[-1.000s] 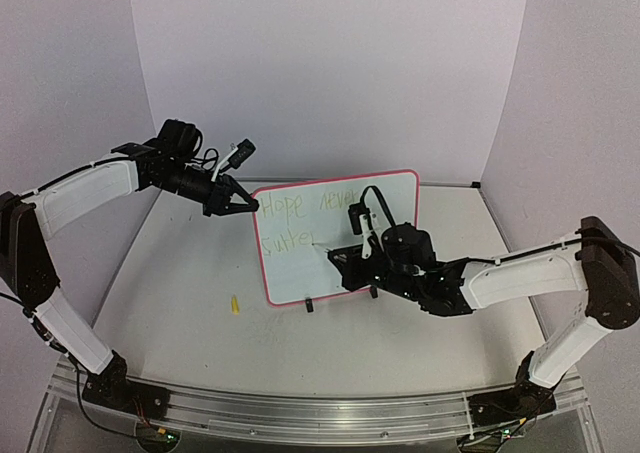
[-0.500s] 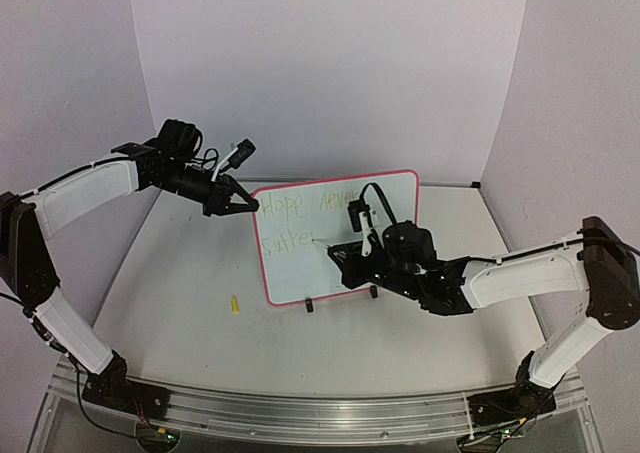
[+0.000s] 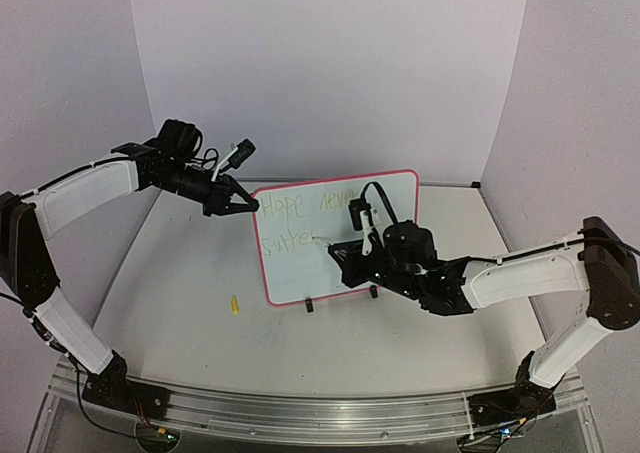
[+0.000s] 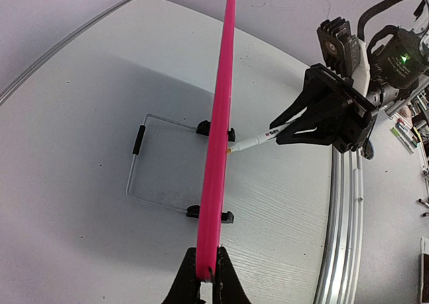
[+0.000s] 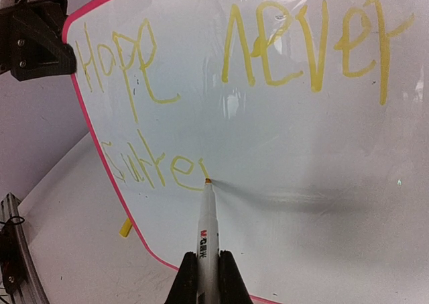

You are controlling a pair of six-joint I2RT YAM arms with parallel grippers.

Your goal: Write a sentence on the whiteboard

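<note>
Whiteboard (image 3: 300, 273) upright mid-worktop (image 3: 180, 303), nearer the far edge. Left gripper (image 3: 246, 205) clenched on its upper corner toward the left edge. Right gripper (image 5: 201, 277) grasps marker (image 5: 207, 230), tip touching the board where the sentence (image 5: 234, 76) ends, after "Sutter".

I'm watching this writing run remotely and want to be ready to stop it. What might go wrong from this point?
1. The white board with a red-pink frame stands on small black clip feet, steadied only at one edge by the left gripper; writing pressure could tip or slide it.
2. The yellow handwritten words are faint on white, so further letters from the white marker in the right gripper may be illegible.
</note>
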